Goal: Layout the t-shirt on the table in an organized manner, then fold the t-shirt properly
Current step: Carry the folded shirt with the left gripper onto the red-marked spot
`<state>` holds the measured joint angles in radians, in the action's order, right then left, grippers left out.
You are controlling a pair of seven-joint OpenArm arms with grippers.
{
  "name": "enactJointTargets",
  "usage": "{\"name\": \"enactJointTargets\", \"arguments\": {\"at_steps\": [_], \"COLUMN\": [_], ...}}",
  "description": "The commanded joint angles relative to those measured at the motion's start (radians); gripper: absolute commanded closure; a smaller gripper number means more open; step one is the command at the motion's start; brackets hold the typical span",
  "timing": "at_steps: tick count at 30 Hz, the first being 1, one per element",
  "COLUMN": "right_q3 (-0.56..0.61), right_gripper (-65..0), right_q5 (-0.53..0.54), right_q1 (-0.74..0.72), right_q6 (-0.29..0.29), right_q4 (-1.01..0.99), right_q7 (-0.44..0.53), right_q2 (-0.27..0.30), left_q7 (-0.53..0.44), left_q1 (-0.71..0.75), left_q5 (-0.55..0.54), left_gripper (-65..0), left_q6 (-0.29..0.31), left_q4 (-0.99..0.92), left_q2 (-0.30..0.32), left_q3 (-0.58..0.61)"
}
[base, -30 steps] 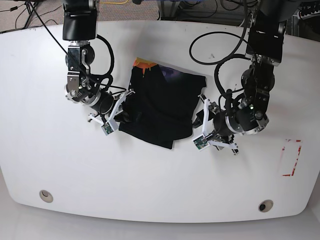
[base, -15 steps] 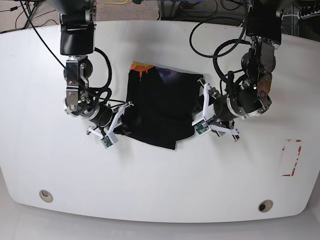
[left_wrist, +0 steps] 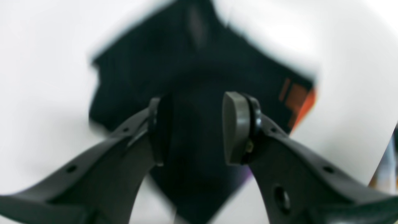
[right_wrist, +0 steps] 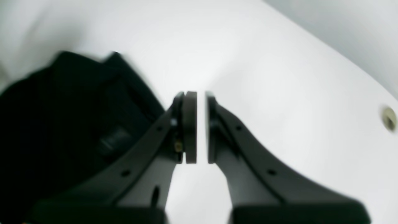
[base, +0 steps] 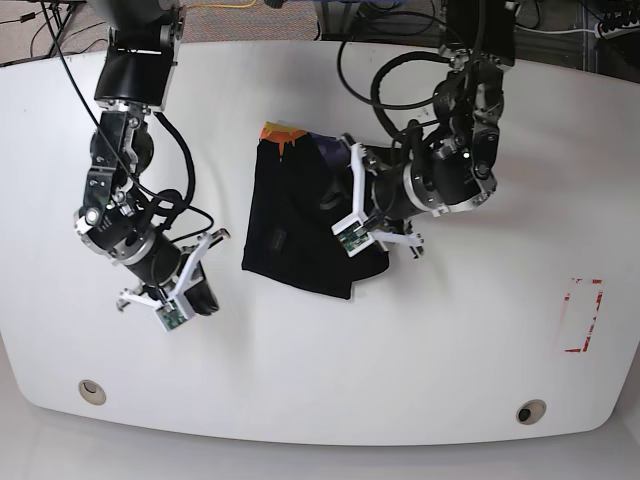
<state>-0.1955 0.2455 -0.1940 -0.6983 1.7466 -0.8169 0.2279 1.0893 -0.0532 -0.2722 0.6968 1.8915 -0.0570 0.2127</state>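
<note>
A black t-shirt (base: 295,230) lies folded into a compact, roughly rectangular bundle near the middle of a glossy white counter (base: 450,340). In the base view its long axis runs from the far side toward the near side, leaning slightly. The far end carries a small orange and blue print patch (base: 280,133); the near end finishes in a slanted, uneven hem. The cloth is matte and dark, with soft creases and a small pale label mark near the middle.

The left claw (base: 352,212), on the right side of the base view, hangs over the right edge of the t-shirt. In the left wrist view its two pads (left_wrist: 236,127) stand well apart with black cloth showing between them; the picture is blurred, and whether the pads touch the cloth cannot be told.

The right claw (base: 190,290), on the left side of the base view, sits over bare counter, apart from the t-shirt's left edge. In the right wrist view its pads (right_wrist: 189,127) are drawn almost together with only a thin sliver of white counter between them, and nothing is held. The t-shirt fills the left part of that view.

A red tape rectangle (base: 582,315) marks the counter's right side, and two round grommet holes (base: 92,391) sit near the front edge.
</note>
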Motion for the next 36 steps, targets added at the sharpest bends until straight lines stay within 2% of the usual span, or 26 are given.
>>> {"name": "enactJointTargets", "arguments": {"at_steps": [1,5,10,12,13,17,19,21,26,31,34,36], "right_q3": [-0.034,-0.078,-0.117,-0.127,-0.131,-0.163,-0.178,-0.183,-0.184,-0.193,-0.197,-0.197], "right_gripper": [-4.3,-4.3,-4.3,-4.3,-4.3,-4.3,-4.3,-4.3,-4.3,-4.3,-4.3,-4.3], "right_q5": [0.01,0.01,0.012,0.012,0.012,0.012,0.012,0.012,0.012,0.012,0.012,0.012], "right_q1": [0.017,0.049,0.095,0.112,0.116,0.143,0.152,0.155,0.158,0.158,0.156,0.156], "right_q6": [0.0,0.0,0.0,0.0,0.0,0.0,0.0,0.0,0.0,0.0,0.0,0.0], "right_q4": [0.049,0.077,0.131,0.146,0.151,0.163,0.164,0.164,0.172,0.191,0.192,0.192], "right_q7": [0.009,0.009,0.008,0.008,0.008,0.008,0.008,0.008,0.008,0.008,0.008,0.008], "right_q2": [0.009,0.015,0.029,0.028,0.028,0.024,0.021,0.02,0.018,0.005,0.003,0.003], "left_q7": [-0.042,-0.076,-0.143,-0.205,-0.232,-0.354,-0.39,-0.416,-0.446,-0.438,-0.415,-0.364], "left_q1": [-0.023,-0.055,-0.063,-0.063,-0.061,-0.044,-0.041,-0.041,-0.044,-0.04,-0.038,-0.035], "left_q5": [0.038,0.103,0.169,0.175,0.175,0.178,0.175,0.176,0.173,0.173,0.172,0.17], "left_gripper": [-24.2,-24.2,-24.0,-24.0,-24.0,-24.0,-24.0,-24.0,-24.0,-24.0,-24.0,-24.0], "left_q6": [0.001,0.001,0.001,0.001,-0.021,-0.171,-0.219,-0.239,-0.24,-0.239,-0.225,-0.207], "left_q4": [0.01,-0.043,-0.189,-0.257,-0.281,-0.393,-0.453,-0.51,-0.651,-0.68,-0.663,-0.625], "left_q2": [-0.048,-0.1,-0.1,-0.1,-0.1,-0.1,-0.1,-0.1,-0.1,-0.05,0.018,0.081], "left_q3": [0.029,0.073,0.095,0.095,0.095,0.095,0.095,0.095,0.093,0.09,0.09,0.084]}}
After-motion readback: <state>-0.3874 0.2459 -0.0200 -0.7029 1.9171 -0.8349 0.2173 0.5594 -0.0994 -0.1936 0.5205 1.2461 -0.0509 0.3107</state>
